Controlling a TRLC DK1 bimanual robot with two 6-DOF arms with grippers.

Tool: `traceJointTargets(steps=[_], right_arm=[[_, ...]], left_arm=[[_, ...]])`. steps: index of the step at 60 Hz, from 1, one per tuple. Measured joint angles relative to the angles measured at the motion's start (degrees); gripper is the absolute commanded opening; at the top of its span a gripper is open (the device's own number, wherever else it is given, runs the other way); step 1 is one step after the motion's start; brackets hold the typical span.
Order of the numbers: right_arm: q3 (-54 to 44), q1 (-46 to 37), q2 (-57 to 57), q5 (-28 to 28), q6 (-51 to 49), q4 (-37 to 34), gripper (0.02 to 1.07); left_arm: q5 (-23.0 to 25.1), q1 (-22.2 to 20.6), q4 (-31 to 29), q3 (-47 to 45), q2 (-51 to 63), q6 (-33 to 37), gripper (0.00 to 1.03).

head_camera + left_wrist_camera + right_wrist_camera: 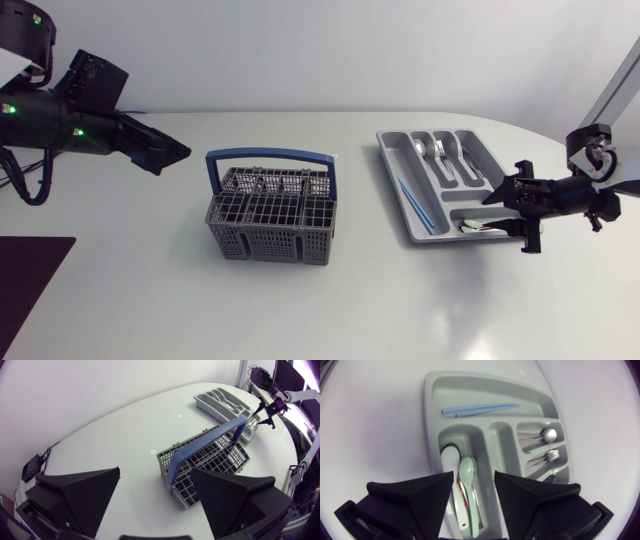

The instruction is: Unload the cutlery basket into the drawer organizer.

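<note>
Over the organizer's (393,170) end compartment, the right pincer (474,492) hangs released above two spoons (469,475), with blue chopsticks (480,408) in the long slot. At the middle of the surface (330,310) stands the basket (270,215), well apart from the organizer. The left pincer (155,495) is released, with the basket ahead of it.

The white bench (330,310) has a rounded edge. A dark purple flat mat (30,285) lies at its near left corner. Small square marks (151,451) dot its surface. A small black box (33,466) with a cable sits at its edge.
</note>
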Motion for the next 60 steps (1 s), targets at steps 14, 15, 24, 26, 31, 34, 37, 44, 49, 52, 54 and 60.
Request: traceJointTargets(steps=[14, 15, 24, 26, 31, 34, 37, 44, 49, 52, 54, 60], right_arm=[[-5.4, 12.1, -16.3, -2.6, 10.9, -1.2, 0.77], [-5.7, 13.3, -17.2, -2.6, 12.3, -1.2, 0.77], [-7.5, 23.1, -20.6, -2.6, 22.6, -0.2, 0.6], [-7.8, 25.4, -20.9, -2.6, 25.0, 0.6, 0.58], [-8.3, 30.6, -21.2, -2.6, 30.0, 2.9, 0.49], [-8.7, 33.6, -21.2, -2.1, 32.8, 5.1, 0.47], [-9.2, 36.5, -21.1, -1.4, 35.2, 7.1, 0.47], [-9.4, 41.6, -18.0, 0.5, 39.9, 12.1, 0.47], [-9.4, 43.9, -14.2, 2.5, 42.2, 14.6, 0.47], [-9.2, 44.7, -11.7, 3.1, 43.2, 15.4, 0.47], [-8.9, 45.0, -10.3, 3.5, 43.6, 15.5, 0.47], [-8.0, 45.2, -7.0, 4.4, 45.0, 16.4, 0.47]], left_arm=[[0.0, 1.5, 0.2, -3.0, -1.0, 1.5, 0.99], [0.0, 1.6, 0.2, -3.3, -1.0, 1.7, 0.99], [0.5, 3.2, 1.1, -6.6, -1.1, 3.0, 0.98], [0.7, 3.5, 1.2, -7.5, -1.1, 3.1, 0.98], [0.7, 4.0, 2.8, -9.3, -1.0, 3.5, 0.98], [0.9, 4.2, 3.6, -10.1, -0.9, 3.7, 0.98], [0.9, 4.4, 4.5, -10.9, -0.6, 4.2, 0.98], [0.9, 4.4, 6.7, -12.6, 1.4, 4.4, 0.98], [0.9, 3.9, 7.1, -13.4, 3.5, 4.4, 0.98], [0.9, 3.1, 7.3, -13.7, 4.6, 4.4, 0.98], [0.9, 2.5, 7.6, -13.9, 5.2, 4.4, 0.98], [0.9, 0.9, 8.0, -14.2, 6.3, 4.4, 0.98]])
